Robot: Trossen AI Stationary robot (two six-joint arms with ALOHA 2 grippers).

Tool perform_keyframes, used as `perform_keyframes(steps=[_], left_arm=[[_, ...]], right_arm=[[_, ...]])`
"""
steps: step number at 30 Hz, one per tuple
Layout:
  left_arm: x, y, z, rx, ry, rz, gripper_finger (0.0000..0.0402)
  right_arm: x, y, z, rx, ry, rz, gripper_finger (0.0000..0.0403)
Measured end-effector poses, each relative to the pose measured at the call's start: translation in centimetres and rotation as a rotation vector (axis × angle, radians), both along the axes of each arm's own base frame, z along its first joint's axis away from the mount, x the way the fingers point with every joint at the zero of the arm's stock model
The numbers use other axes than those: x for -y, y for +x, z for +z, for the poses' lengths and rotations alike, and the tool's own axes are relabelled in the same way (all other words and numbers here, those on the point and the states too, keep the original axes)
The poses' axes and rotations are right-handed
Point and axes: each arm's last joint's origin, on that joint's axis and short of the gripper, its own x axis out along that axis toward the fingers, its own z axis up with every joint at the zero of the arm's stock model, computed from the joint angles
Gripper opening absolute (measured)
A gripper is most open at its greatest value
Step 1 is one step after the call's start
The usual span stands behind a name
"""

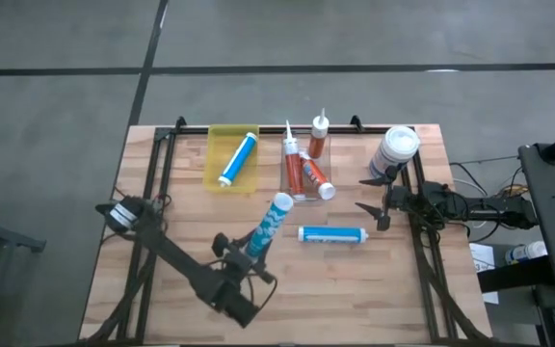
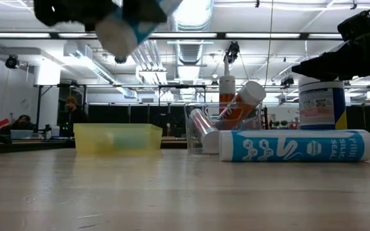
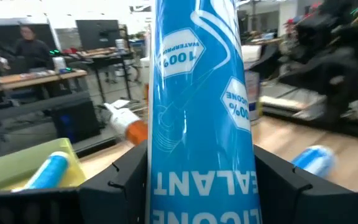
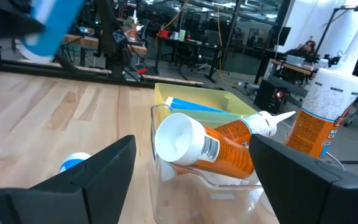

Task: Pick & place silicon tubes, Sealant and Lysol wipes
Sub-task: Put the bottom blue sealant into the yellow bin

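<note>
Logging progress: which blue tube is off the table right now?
The blue tube clamped in the left hand; the others lie in the yellow bin and on the table.

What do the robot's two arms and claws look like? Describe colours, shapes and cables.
Both arms are dark, slim, jointed metal. The left claw and right claw each end in two flat, pointed black fingers. Dark cables trail behind the right arm. The left arm has a black round base joint.

A wooden counter (image 1: 162, 260) is carrying a yellow tray (image 1: 216, 166) far left, a clear bin (image 1: 295, 189) at far centre, the Lysol wipes (image 1: 395, 152) far right, and a blue tube (image 1: 330, 234) lying near the middle.
</note>
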Motion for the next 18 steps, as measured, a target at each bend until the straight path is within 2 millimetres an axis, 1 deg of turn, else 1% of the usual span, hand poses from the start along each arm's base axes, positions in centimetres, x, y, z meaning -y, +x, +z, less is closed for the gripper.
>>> perform_keyframes(steps=[4,6,13,18], left_arm=[[-1.5,-0.1,-1.6,-0.028,0.022,0.032,0.0209],[-2.1,-0.2,-2.0,-0.037,0.028,0.043,0.0209],[-4.3,0.0,-1.3,-0.074,0.053,0.099,0.0209],[-6.6,0.0,-1.2,-0.088,0.059,0.159,0.0209]], right_arm=[[0.0,0.0,0.0,0.000,0.000,0.000,0.0315],[0.0,0.0,0.0,0.000,0.000,0.000,0.0318],[0.0,0.0,0.0,0.000,0.000,0.000,0.0318],[0.0,0.0,0.0,0.000,0.000,0.000,0.0311]])
